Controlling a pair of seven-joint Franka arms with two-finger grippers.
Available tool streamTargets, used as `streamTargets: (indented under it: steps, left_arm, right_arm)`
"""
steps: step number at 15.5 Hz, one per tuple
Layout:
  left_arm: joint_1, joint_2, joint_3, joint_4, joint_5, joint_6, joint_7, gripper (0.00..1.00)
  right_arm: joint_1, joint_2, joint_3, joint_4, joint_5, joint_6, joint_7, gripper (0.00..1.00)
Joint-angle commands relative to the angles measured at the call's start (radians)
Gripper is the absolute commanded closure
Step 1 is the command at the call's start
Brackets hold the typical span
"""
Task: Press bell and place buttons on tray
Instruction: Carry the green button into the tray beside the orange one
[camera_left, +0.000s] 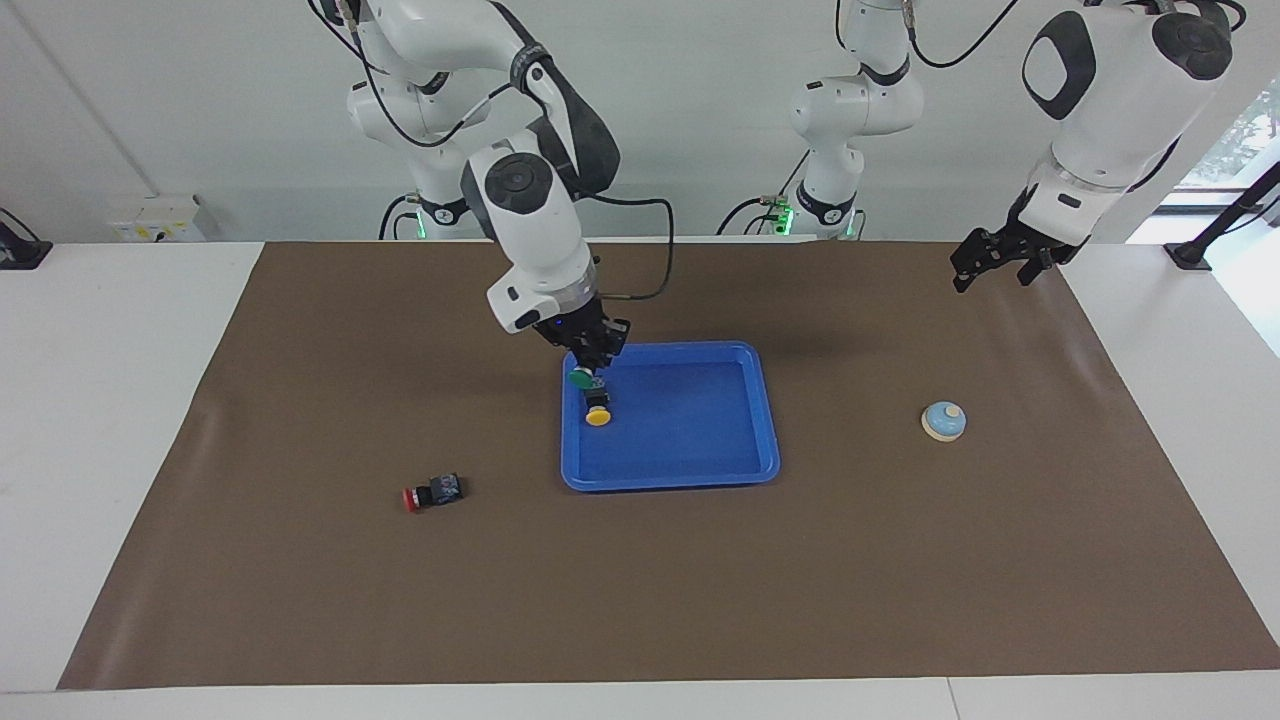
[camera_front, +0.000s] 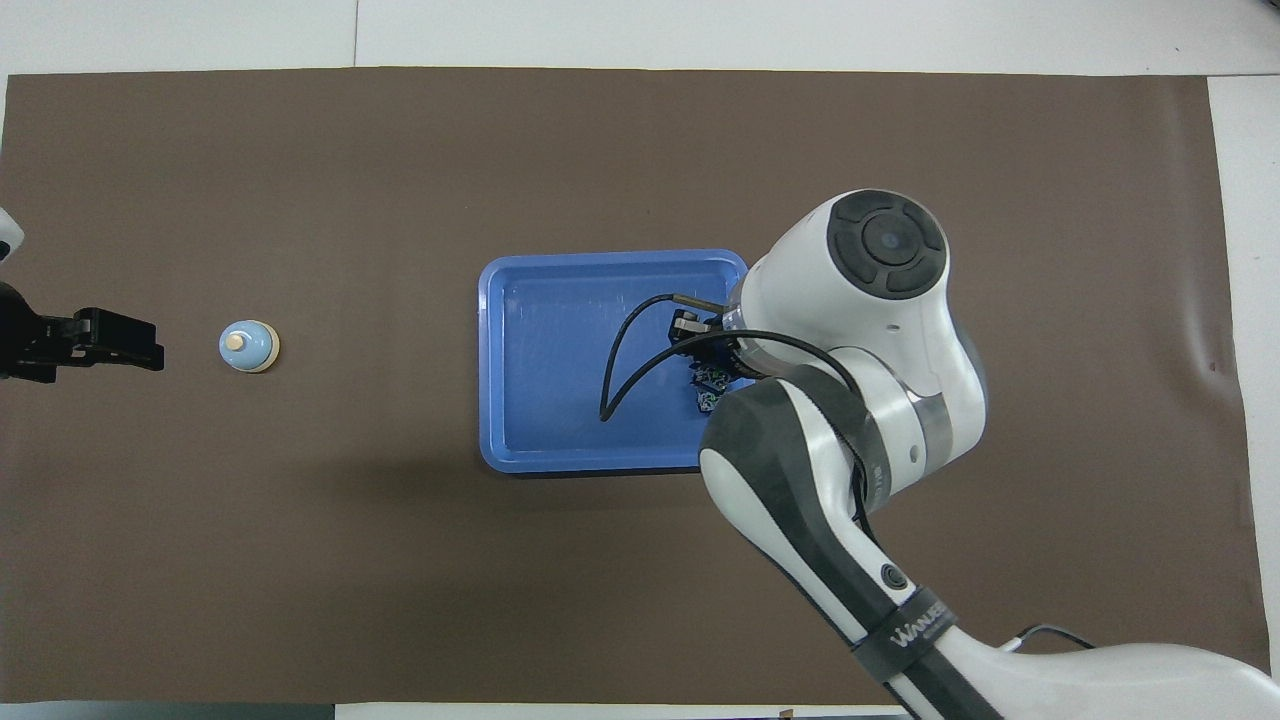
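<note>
My right gripper (camera_left: 592, 366) hangs over the blue tray (camera_left: 700, 430), above its end toward the right arm, and is shut on the green button (camera_left: 580, 378). Just beneath it the yellow button (camera_left: 597, 410) lies in the tray. On the mat the red button (camera_left: 430, 492) lies toward the right arm's end, farther from the robots than the tray's middle. The light-blue bell (camera_left: 943, 421) stands toward the left arm's end. There my left gripper (camera_left: 990, 272) waits in the air, open and holding nothing. In the overhead view the right arm covers the red button and part of the tray (camera_front: 490, 360).
A brown mat (camera_left: 700, 600) covers the table between white borders. In the overhead view the bell (camera_front: 248, 346) stands apart from the left gripper (camera_front: 140, 345). The right arm's black cable (camera_front: 625, 350) loops over the tray.
</note>
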Motion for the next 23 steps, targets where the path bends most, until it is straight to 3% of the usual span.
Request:
streamTargets:
  steps: [1,6,8,15,16,17,19,21,23]
  left_arm:
    - [-0.009,-0.008,0.011,0.002,-0.003,0.002,-0.003,0.00]
    - [-0.009,-0.008,0.011,0.002,-0.003,0.002,-0.003,0.00]
    - [-0.009,-0.008,0.011,0.002,-0.003,0.002,-0.003,0.00]
    - [-0.009,-0.008,0.011,0.002,-0.003,0.002,-0.005,0.00]
    - [-0.009,-0.008,0.011,0.002,-0.003,0.002,-0.003,0.00]
    - [-0.009,-0.008,0.011,0.002,-0.003,0.002,-0.003,0.00]
    - [-0.009,-0.008,0.011,0.002,-0.003,0.002,-0.003,0.00]
    - [-0.009,-0.008,0.011,0.002,-0.003,0.002,-0.003,0.00]
    - [-0.009,-0.008,0.011,0.002,-0.003,0.002,-0.004,0.00]
  right_arm:
    - [0.027,0.038,-0.004,-0.003,0.029,0.028,-0.098,1.00]
    - [0.118,0.176,-0.012,0.102,-0.025,0.111,-0.110,1.00]
    - [0.107,0.185,-0.012,0.089,-0.085,0.137,-0.131,1.00]
    - [0.096,0.160,-0.015,-0.007,-0.093,0.161,-0.195,1.00]
    - [0.105,0.160,-0.015,-0.007,-0.093,0.174,-0.190,0.72]
    - [0.109,0.160,-0.015,-0.007,-0.093,0.192,-0.187,0.37]
    - [0.110,0.162,-0.015,-0.007,-0.093,0.209,-0.184,0.34]
    - [0.115,0.162,-0.015,-0.007,-0.096,0.209,-0.184,0.00]
    - [0.118,0.156,-0.018,0.017,-0.138,0.159,-0.184,0.00]
